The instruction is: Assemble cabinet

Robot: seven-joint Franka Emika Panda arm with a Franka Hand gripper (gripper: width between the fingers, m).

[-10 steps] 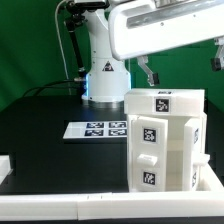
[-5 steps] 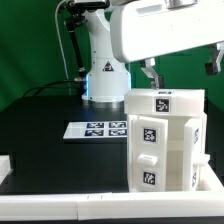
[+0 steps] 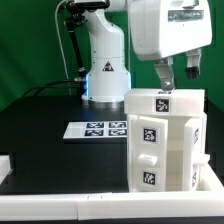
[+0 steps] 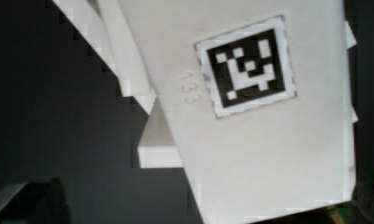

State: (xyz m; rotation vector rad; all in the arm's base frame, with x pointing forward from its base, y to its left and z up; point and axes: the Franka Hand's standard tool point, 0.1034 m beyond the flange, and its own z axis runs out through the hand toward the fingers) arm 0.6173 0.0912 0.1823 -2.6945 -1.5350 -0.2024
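- Worktop (image 3: 40,125): black surface carrying everything; a white raised edge runs along its near side in front of the cabinet.
- Arm: the white base stands behind the cabinet, toward the exterior view's left; the wrist housing hangs directly above the cabinet's top.
- Cabinet (image 3: 165,140): upright on the worktop at the exterior view's right, a white boxy body with square tags on its top face and front panels. It appears to sit flat, no tilt visible. The wrist view shows its tagged top panel (image 4: 255,110) close below the camera.
- Marker board (image 3: 97,129): flat on the worktop, just beside the cabinet on the exterior view's left, seemingly apart from it.
- Gripper (image 3: 174,80): poised over the cabinet's top panel. Two fingers are visible with a gap between them, so the jaws stand parted and hold nothing; they are fully open.
- Contact: whether a fingertip touches the top panel cannot be told.
- Risk, judged: a descent off-line with the panel edge could set a finger on the top face, pushing or tipping the cabinet.
- Risk, judged: a shallow grip on the thin panel could slip, skewing the body toward the marker board.
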